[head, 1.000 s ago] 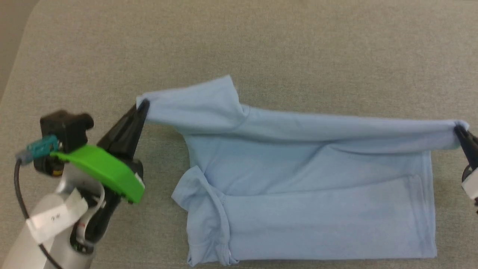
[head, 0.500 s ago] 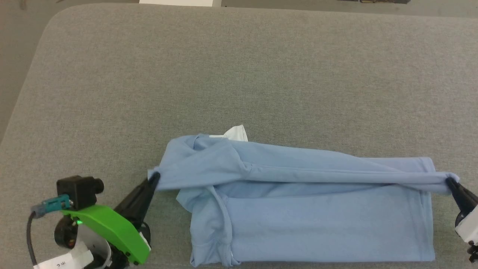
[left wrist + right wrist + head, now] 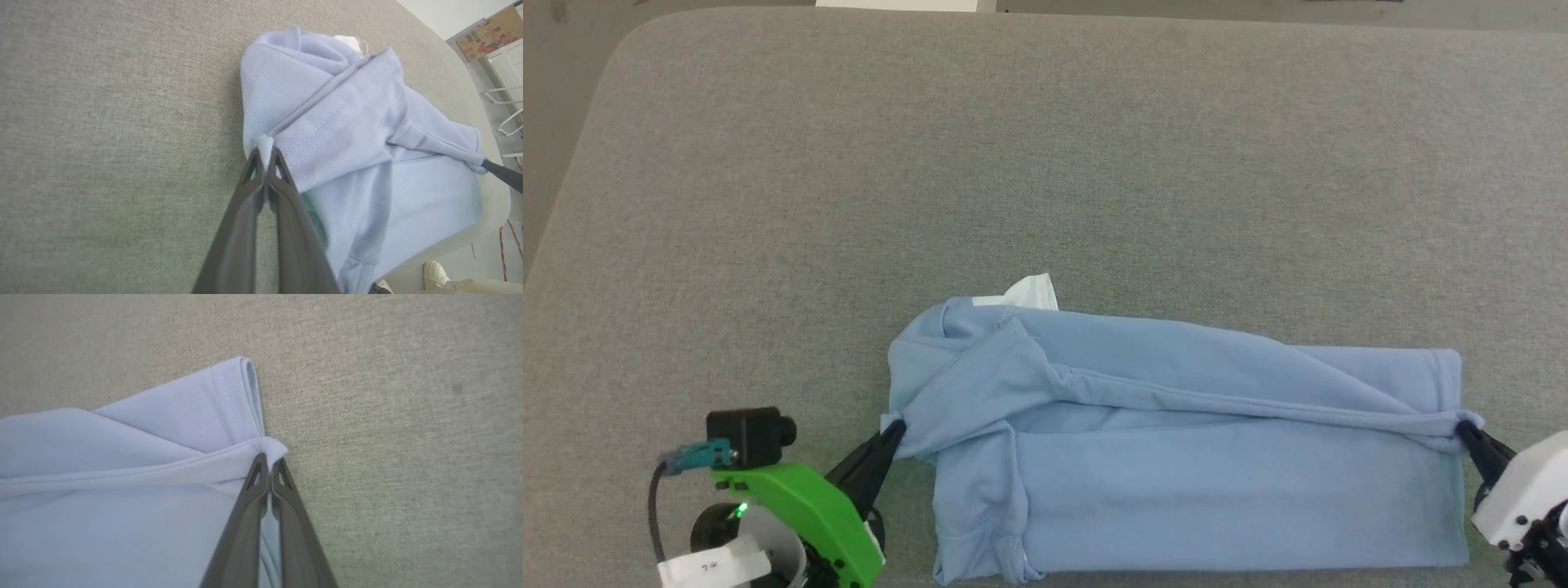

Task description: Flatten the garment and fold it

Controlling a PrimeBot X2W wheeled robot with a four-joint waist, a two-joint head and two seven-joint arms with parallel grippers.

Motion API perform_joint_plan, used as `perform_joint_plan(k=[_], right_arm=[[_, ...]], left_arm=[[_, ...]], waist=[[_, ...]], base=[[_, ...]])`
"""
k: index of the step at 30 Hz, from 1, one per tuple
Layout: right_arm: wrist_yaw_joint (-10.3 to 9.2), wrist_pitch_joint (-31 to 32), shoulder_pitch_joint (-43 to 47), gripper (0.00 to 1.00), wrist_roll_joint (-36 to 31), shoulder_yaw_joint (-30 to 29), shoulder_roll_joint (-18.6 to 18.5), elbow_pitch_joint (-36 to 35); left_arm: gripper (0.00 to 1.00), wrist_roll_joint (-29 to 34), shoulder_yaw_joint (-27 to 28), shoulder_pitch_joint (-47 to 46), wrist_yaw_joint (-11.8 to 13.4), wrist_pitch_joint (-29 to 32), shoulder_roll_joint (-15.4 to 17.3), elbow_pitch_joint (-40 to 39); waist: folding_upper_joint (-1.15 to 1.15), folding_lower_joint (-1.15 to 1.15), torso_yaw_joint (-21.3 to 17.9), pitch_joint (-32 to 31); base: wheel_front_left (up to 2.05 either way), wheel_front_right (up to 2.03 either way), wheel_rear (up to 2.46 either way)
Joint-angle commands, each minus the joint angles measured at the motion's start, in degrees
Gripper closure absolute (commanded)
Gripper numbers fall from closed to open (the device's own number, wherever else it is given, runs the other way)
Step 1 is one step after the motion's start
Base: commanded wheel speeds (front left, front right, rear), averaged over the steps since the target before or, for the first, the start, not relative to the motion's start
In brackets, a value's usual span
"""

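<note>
My left gripper (image 3: 895,426) at nine o'clock and right gripper (image 3: 1463,426) at three, fingers clenched on the garment (image 3: 1201,490) lying near the worktop's (image 3: 1045,163) six o'clock edge. Soft, limp knit; I'd hold the hems.

The left gripper (image 3: 892,426) and right gripper (image 3: 1463,425) now hold the pinched edge of the light blue T-shirt (image 3: 1217,498) nearer the robot than a second ago. The fold, taut before, now sags over the lower layer. A white label (image 3: 1033,292) now shows at the shirt's far edge.

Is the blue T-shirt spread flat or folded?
Partly folded: the garment lies doubled on the table; its upper layer, pinched by the left gripper and right gripper, is not laid flat.
</note>
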Motion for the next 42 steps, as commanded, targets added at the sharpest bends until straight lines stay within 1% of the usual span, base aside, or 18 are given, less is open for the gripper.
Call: perform_joint_plan(k=[1, 2, 3, 4, 5, 9, 13, 14, 19, 22, 25, 29, 34, 35, 36, 37, 38, 42], right_arm=[[-0.06, -0.93, -1.51, 0.98, -0.5, 0.68, 0.08, 0.78], [-0.06, -1.4, -1.9, 0.74, -0.6, 0.94, -0.01, 1.21], [-0.06, -1.92, -2.34, 0.56, -0.68, 1.13, -0.1, 1.76], [-0.06, -2.32, -2.66, 0.36, -0.71, 1.27, -0.17, 2.11], [-0.06, -2.79, -3.02, 0.0, -0.72, 1.54, -0.27, 2.41], [-0.06, -4.11, -3.8, 0.0, -0.18, 1.85, -0.74, 2.59], [-0.06, -4.49, -3.24, 0.0, 1.26, 1.13, -1.23, 0.66], [-0.06, -4.18, -2.03, 0.0, 2.31, 0.02, -1.05, -1.71], [-0.06, -2.87, 0.61, 0.0, 2.24, -1.93, 0.5, -4.14], [-0.06, -1.34, 2.24, 0.0, 1.23, -2.17, 1.2, -4.03], [-0.06, 0.34, 3.23, 0.0, 0.54, -2.27, 2.0, -3.63], [-0.06, 1.15, 3.81, 0.0, -0.2, -2.32, 2.64, -3.29], [-0.06, 2.27, 3.64, 0.0, -1.01, -2.14, 3.27, -1.29], [-0.06, 2.77, 3.54, 0.04, -1.07, -2.03, 3.4, -0.76], [-0.06, 3.11, 3.33, 0.39, -1.23, -1.9, 3.53, -0.25], [-0.06, 3.43, 3.07, 0.62, -1.37, -1.83, 3.69, 0.29], [-0.06, 3.67, 2.9, 1.0, -1.49, -1.68, 3.78, 0.68], [-0.06, 3.62, 2.06, 1.0, -2.04, -1.55, 4.14, 1.92]], left_arm=[[0.56, 0.84, -0.24, -1.99, -0.58, -0.72, -0.72, 1.05], [0.52, 0.86, -0.46, -2.45, -0.79, -0.85, -1.04, 1.68], [0.38, 0.84, -0.66, -3.0, -1.02, -1.02, -1.43, 2.34], [0.04, 0.79, -0.68, -3.42, -1.16, -1.31, -1.75, 2.78], [0.0, 0.81, -0.69, -3.83, -1.3, -1.65, -2.03, 3.27], [0.0, 0.53, -0.16, -4.47, -1.4, -3.33, -3.06, 3.76], [0.0, 1.24, 1.19, -3.83, -0.72, -6.43, -3.49, 1.99], [0.0, 3.96, 3.26, -2.85, 1.24, -11.38, -3.65, -0.12], [0.0, 11.91, 6.93, -0.51, 6.48, -23.84, -4.95, -2.99], [0.0, 16.35, 7.45, 1.1, 8.61, -27.33, -5.88, -3.31], [0.0, 19.94, 7.28, 2.68, 9.9, -28.38, -7.01, -2.55], [0.0, 21.75, 6.48, 4.11, 9.72, -28.75, -9.33, -1.08], [0.0, 22.86, 6.39, 3.97, 8.4, -28.85, -11.16, 0.64], [0.0, 23.06, 6.46, 3.85, 8.16, -28.85, -11.39, 0.83], [0.0, 23.3, 6.48, 3.72, 7.86, -28.86, -11.59, 1.11], [0.0, 23.5, 6.5, 3.56, 7.53, -28.86, -11.76, 1.36], [0.0, 23.61, 6.55, 3.42, 7.27, -28.86, -11.86, 1.54], [0.0, 24.08, 6.97, 2.99, 6.32, -28.87, -12.2, 2.35]], waist=[[0.0, 0.0, -0.05, 0.15], [0.0, 0.0, -0.07, 0.24], [0.0, 0.0, -0.09, 0.36], [0.0, 0.0, -0.09, 0.47], [0.0, 0.0, -0.12, 0.59], [0.0, 0.0, -0.22, 0.83], [0.0, 0.0, -0.01, 0.7], [0.0, 0.0, 0.19, 0.45], [0.0, 0.0, 0.68, -0.23], [0.0, 0.0, 1.31, -0.48], [0.0, 0.0, 1.87, -0.58], [0.0, 0.0, 2.74, -0.47], [0.0, 0.0, 3.76, -0.12], [0.0, 0.0, 3.89, -0.06], [0.0, 0.0, 4.03, 0.03], [0.0, 0.0, 4.18, 0.09], [0.0, 0.0, 4.3, 0.11], [0.0, 0.0, 4.71, -0.48]], base=[[0.0, 0.0, 0.0], [0.0, 0.0, 0.0], [0.0, 0.0, 0.0], [0.0, 0.0, 0.0], [0.0, 0.0, 0.0], [0.0, 0.0, 0.0], [0.0, 0.0, 0.0], [0.0, 0.0, 0.0], [0.0, 0.0, 0.0], [0.0, 0.0, 0.0], [0.0, 0.0, 0.0], [0.0, 0.0, 0.0], [0.0, 0.0, 0.0], [0.0, 0.0, 0.0], [0.0, 0.0, 0.0], [0.0, 0.0, 0.0], [0.0, 0.0, 0.0], [0.0, 0.0, 0.0]])
